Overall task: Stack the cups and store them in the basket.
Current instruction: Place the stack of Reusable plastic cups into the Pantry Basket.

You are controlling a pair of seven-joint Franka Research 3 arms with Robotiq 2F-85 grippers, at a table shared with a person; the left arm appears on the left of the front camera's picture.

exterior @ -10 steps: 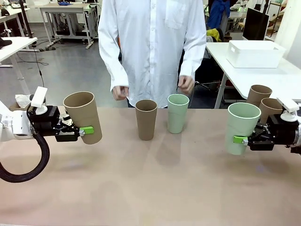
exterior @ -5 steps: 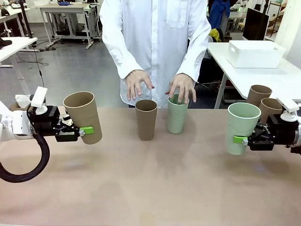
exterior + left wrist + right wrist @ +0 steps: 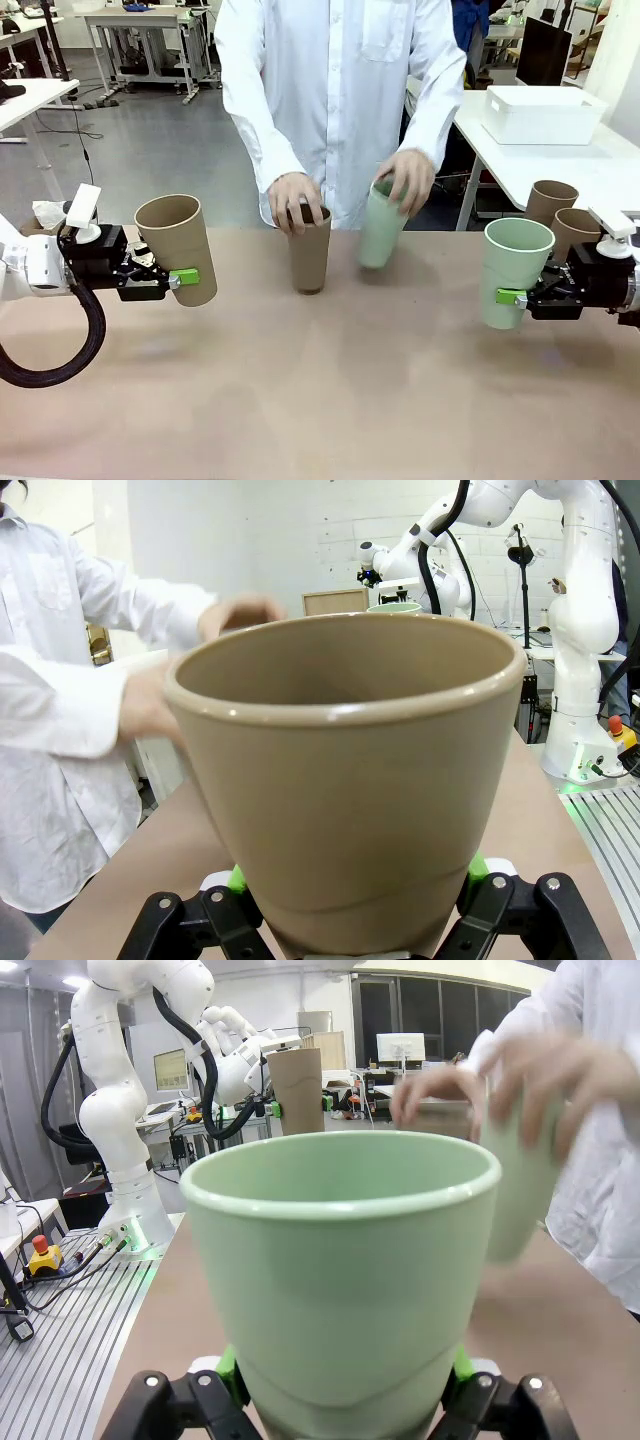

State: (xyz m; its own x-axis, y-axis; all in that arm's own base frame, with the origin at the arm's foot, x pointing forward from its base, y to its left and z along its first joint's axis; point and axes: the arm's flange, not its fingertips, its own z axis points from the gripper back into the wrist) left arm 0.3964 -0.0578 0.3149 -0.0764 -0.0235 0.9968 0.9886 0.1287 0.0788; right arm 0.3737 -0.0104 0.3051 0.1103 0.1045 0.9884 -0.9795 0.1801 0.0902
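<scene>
The left jaws are closed on a brown-tan cup (image 3: 178, 248) near the left edge of the tabletop (image 3: 330, 400). The green pads (image 3: 184, 277) press on its lower part, so the wide mouth is free and points up, a little tilted. I think this grip is chosen so that another cup can go into it, or so that it can go down into another one.

The right jaws grip a mint cup (image 3: 515, 270) in the same low way near the right edge. Both cups seem to hang a little above the tabletop, but I cannot be sure of this.

At the middle of the far edge, the person puts one hand (image 3: 296, 200) over the rim of a standing brown cup (image 3: 310, 255), probably to pick it up. The person's other hand (image 3: 408, 178) holds a second mint cup (image 3: 380, 232) by its rim. This one is tilted, and I judge it is being taken to the mint one in the right jaws for stacking.

Two more brown cups (image 3: 551, 202) stand close together at the far right corner, not yet stacked.

The white basket (image 3: 543, 113) is on a neighbouring white table (image 3: 520, 160) beyond that corner, well apart from all the cups.
</scene>
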